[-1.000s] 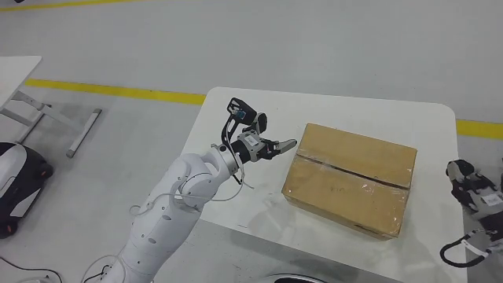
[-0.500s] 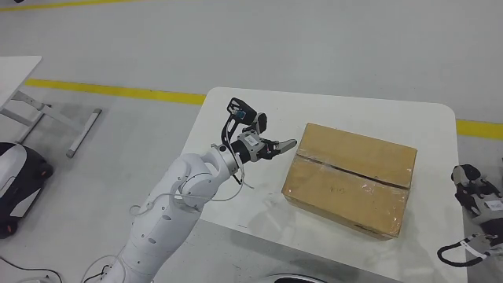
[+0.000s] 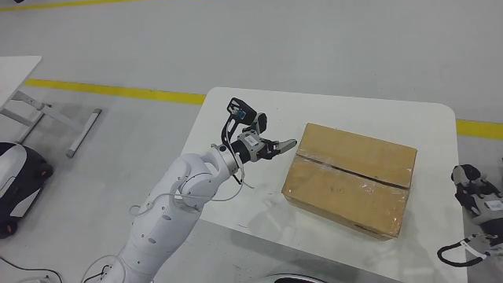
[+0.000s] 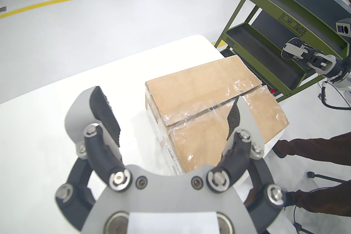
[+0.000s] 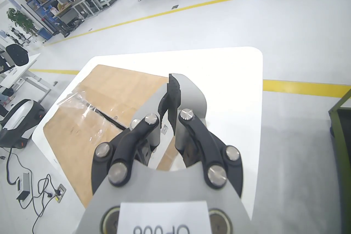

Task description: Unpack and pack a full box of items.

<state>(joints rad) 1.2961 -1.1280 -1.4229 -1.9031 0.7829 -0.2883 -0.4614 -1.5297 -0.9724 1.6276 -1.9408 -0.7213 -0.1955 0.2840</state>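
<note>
The cardboard box [image 3: 350, 179] lies closed and taped on the right half of the table [image 3: 251, 118], close to the near edge. My left gripper [image 3: 288, 146] hangs over the table's left half, jaws spread wide and empty, just beside the box's end. My right gripper [image 5: 172, 81] is pressed closed on nothing, out past the table's right edge.

- left gripper [image 4: 167, 99]: silver fingers [image 4: 78, 111], black ribbed pads [image 4: 105, 114], black links [image 4: 100, 148] behind.
- right gripper [image 5: 173, 89]: same build, white label [image 5: 164, 214] behind the claw.
- white arm [image 3: 185, 185], rounded shells.
</note>
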